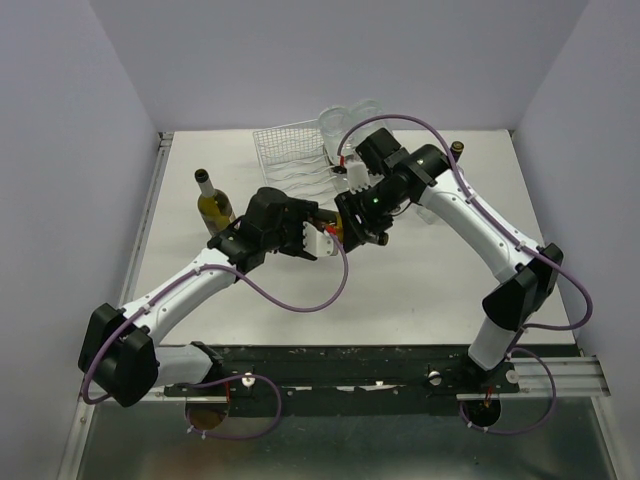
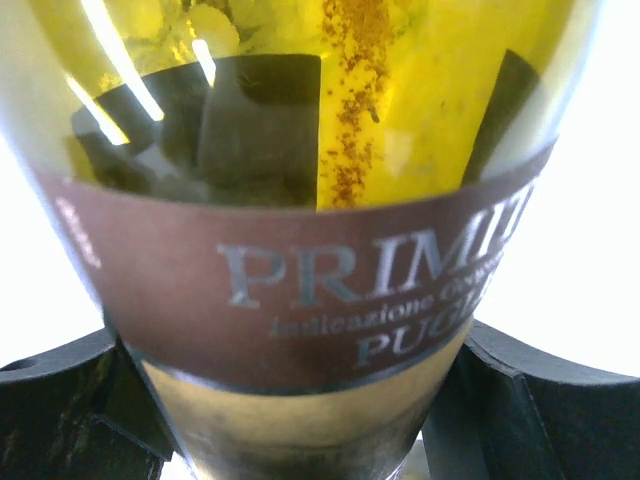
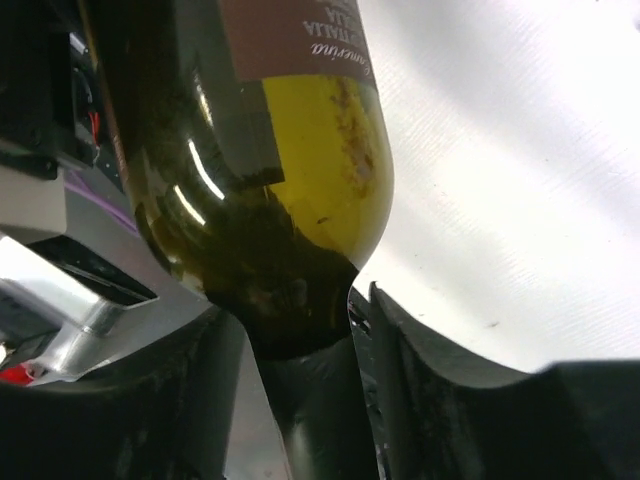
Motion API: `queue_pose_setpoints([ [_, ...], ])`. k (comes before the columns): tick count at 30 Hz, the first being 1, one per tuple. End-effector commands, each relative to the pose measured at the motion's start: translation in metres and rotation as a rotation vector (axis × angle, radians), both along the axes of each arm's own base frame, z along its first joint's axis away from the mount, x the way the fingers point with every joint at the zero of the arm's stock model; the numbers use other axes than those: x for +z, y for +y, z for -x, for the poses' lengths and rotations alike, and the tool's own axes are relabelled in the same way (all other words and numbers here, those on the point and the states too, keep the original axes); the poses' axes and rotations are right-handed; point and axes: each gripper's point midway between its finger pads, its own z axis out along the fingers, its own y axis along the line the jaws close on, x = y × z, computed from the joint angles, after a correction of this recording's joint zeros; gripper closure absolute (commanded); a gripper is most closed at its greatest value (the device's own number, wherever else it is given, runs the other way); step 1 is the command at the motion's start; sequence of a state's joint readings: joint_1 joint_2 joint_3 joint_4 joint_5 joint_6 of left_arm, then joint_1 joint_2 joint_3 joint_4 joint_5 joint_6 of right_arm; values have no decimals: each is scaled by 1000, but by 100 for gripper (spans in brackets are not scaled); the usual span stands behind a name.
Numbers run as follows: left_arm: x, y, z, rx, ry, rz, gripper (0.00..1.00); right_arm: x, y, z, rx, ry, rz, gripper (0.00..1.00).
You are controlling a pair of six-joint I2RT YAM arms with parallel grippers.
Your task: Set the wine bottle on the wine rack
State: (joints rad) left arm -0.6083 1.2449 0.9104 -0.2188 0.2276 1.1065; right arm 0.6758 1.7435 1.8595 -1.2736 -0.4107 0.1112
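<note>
1. The wine bottle (image 2: 330, 290) is at the middle of the counter (image 1: 420, 300), between the two arms. It is just near of the wine rack (image 1: 285, 150) and not yet on it.
2. The left jaws, on the left arm (image 1: 190, 285), stand wide but press the bottle's labelled body from both sides. That broad part probably gives the steadiest hold for carrying.
3. The right jaws, on the right arm (image 1: 480, 220), straddle the neck just past the shoulder. The gap is fairly wide, and they do not pinch it yet. This second grip looks meant to control the tilt, so the bottle can lie flat on the wavy shelves.
4. A second bottle (image 1: 213, 205) stands upright at the left, well apart from the work.
</note>
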Motion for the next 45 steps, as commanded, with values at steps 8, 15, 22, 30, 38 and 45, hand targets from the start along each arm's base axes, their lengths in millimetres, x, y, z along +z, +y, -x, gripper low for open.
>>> queue_pose_setpoints([
  [8, 70, -10, -19, 22, -181, 104, 100, -10, -3, -7, 1, -15, 75, 29],
  [15, 74, -11, -19, 33, -167, 126, 100, -22, -11, -3, 0, -7, 127, 68],
  [22, 80, -10, -15, 71, -100, 183, 100, -14, -11, -14, -27, -79, 130, 99],
  [30, 78, -7, -2, 40, -119, 202, 1, 9, -16, -29, -117, -196, 109, 99],
  [38, 71, -2, 12, 35, -94, 219, 1, 13, -28, -39, -216, -269, 133, 100],
  [45, 109, 6, 14, 143, -104, 430, 1, -5, -22, -33, -189, -268, 76, 100],
])
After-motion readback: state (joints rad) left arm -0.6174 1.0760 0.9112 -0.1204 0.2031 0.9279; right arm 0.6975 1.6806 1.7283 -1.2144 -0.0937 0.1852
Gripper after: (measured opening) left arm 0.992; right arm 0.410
